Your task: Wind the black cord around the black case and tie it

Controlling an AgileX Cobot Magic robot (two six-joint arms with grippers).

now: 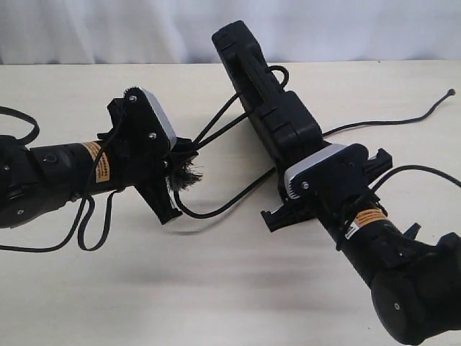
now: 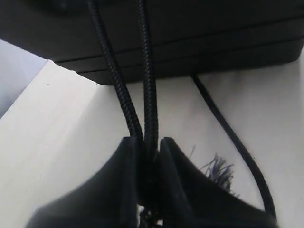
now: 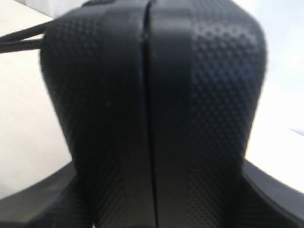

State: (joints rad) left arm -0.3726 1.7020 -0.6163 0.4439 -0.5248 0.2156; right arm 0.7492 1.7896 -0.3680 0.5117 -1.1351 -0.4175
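Note:
The black case (image 1: 266, 101) is held up off the table, tilted, with its far end pointing up and to the left. My right gripper (image 1: 310, 169) is shut on its near end; in the right wrist view the case (image 3: 152, 95) fills the space between the fingers (image 3: 33, 199). The black cord (image 1: 216, 122) runs as two strands from the case to my left gripper (image 1: 186, 153), which is shut on them. Its frayed tuft (image 1: 190, 175) hangs just past the jaws. The left wrist view shows both strands (image 2: 147, 95) pinched in the gripper (image 2: 151, 142), with the tuft (image 2: 218, 171) beside them and the case (image 2: 190, 38) behind. The cord's other end (image 1: 448, 94) trails far right.
Slack cord loops (image 1: 223, 205) on the beige table (image 1: 216, 288) between the two grippers. Smooth robot cables (image 1: 86, 223) (image 1: 418, 169) hang by the left arm and the right arm. A white backdrop (image 1: 108, 29) runs along the far edge.

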